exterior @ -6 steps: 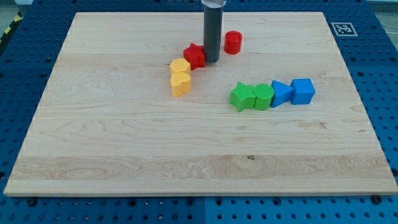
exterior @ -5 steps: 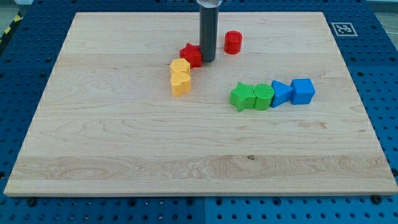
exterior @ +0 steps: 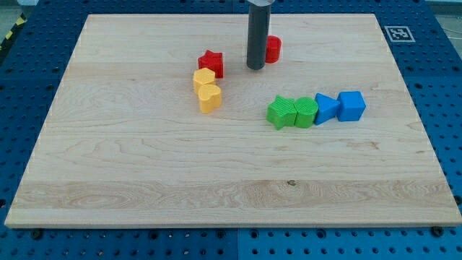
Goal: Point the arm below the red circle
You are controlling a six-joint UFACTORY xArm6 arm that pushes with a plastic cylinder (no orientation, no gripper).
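The red circle (exterior: 273,49) is a short red cylinder near the view's top, right of centre. My dark rod comes down from the top edge and my tip (exterior: 255,68) rests on the board just left of and slightly below the red circle, partly covering its left side. A red star (exterior: 211,63) lies to the tip's left, apart from it.
A yellow hexagon (exterior: 203,78) and a yellow heart (exterior: 209,97) sit just below the red star. A green star (exterior: 281,112), a green circle (exterior: 305,112), a blue triangle (exterior: 327,107) and a blue cube (exterior: 351,105) form a row at the right. The wooden board (exterior: 144,180) lies on a blue pegboard.
My tip first moved left, pushing the red star and the yellow hexagon a little to the left, then moved right to beside the red circle. The other blocks have not moved.
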